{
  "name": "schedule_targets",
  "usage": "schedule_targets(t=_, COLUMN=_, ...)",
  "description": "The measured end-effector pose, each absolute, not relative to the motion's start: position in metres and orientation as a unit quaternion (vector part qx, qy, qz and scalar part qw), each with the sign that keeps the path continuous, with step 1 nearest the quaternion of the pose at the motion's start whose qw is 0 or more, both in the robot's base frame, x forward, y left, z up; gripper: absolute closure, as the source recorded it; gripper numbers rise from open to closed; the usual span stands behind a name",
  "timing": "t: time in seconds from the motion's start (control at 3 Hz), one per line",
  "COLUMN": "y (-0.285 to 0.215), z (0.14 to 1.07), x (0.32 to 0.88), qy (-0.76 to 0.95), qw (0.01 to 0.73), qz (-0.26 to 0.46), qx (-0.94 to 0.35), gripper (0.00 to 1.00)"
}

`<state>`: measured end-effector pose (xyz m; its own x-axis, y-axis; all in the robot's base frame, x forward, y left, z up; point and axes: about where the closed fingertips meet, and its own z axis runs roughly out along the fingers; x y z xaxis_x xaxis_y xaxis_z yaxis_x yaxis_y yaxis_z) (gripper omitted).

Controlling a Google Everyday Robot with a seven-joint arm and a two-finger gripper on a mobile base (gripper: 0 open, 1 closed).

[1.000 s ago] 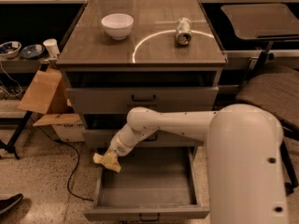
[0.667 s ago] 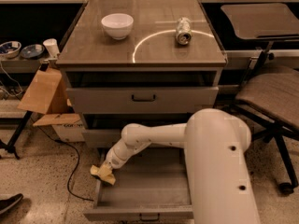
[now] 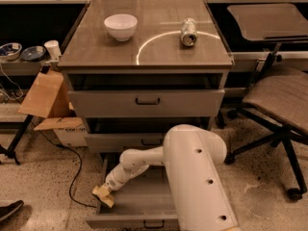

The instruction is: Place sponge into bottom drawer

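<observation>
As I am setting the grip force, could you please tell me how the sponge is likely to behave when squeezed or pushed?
The sponge, held by the gripper at the bottom drawer's left edge, looks like soft foam, so it probably squashes rather than slips. As a flat block, it should not roll. It is likely very light for its size.

The bottom drawer (image 3: 144, 205) stands pulled out below the counter's (image 3: 96, 52) front edge, its floor open from above. The tool (image 3: 103, 192), gripping the sponge (image 3: 105, 197), sits at the drawer's left wall. The white arm (image 3: 139, 160) crosses the floor, and its bulky body covers the right side.
</observation>
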<state>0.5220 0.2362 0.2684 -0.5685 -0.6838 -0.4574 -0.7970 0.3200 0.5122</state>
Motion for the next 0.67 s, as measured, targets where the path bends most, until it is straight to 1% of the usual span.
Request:
schedule_targets(t=0.33, y=0.234, z=0.244, x=0.525, qy=0.827, qw=0.077, qz=0.348, qx=-0.436, gripper=1.0)
schedule_targets(t=0.67, y=0.21, z=0.224, x=0.53, qy=0.861, qw=0.08, qz=0.329, qx=-0.38, gripper=1.0)
